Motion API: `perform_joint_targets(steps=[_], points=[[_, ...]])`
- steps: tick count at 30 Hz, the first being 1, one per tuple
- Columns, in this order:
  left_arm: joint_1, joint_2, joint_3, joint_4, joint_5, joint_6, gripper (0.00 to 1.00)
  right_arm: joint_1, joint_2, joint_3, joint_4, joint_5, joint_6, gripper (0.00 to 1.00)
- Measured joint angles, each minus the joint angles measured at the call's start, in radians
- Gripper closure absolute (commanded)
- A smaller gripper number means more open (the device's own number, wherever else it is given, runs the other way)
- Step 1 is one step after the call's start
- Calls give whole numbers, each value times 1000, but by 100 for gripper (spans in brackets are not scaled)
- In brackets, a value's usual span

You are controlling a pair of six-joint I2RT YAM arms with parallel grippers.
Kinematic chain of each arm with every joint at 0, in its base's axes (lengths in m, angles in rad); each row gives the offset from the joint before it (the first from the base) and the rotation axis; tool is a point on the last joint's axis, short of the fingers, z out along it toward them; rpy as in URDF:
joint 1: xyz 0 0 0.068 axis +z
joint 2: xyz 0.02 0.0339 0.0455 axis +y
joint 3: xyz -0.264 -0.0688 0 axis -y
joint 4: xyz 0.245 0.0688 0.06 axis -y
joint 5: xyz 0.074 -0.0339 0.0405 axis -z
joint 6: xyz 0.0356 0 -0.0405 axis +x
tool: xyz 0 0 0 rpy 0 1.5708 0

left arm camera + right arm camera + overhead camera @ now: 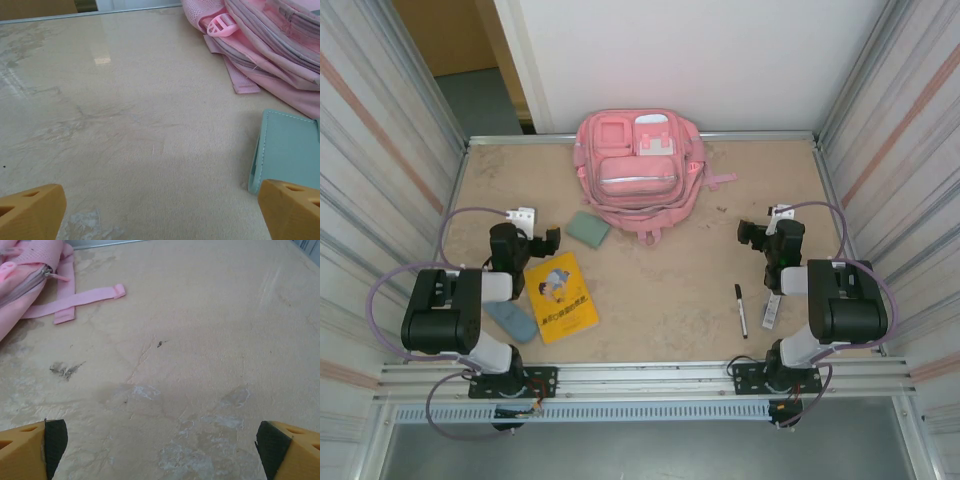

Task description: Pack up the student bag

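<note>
The student bag (638,170) is a large pink backpack lying flat at the back middle of the table, front pockets up; its corner (280,45) and side (20,275) reach into both wrist views. My left gripper (550,241) hovers left of the bag, jaws open and empty (161,210), with a teal notebook (588,229) (290,147) just off its right finger. Open and empty too, my right gripper (750,232) (160,445) hangs over bare table right of the bag, near a loose pink strap (75,300).
A yellow book (560,296) and a blue-grey pouch (512,320) lie beside the left arm. A black marker (741,310) and a small grey object (770,311) lie by the right arm. Ribbed metal walls enclose the table (660,290).
</note>
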Motion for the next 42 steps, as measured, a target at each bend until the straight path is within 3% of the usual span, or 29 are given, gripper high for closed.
perform_joint_targets(steps=[32, 36, 39, 42], points=[[1, 0, 0, 0, -2, -8, 1, -2, 0, 0, -2, -3, 0, 1], [-6, -31, 5, -54, -55, -15, 1, -2, -68, 8, -100, 2, 0, 1], [-74, -130, 43, -189, -130, -7, 1, 8, -199, 41, -212, 26, 5, 1], [-220, -248, 98, -302, -224, 0, 1, 33, -355, 97, -339, 53, 75, 1]])
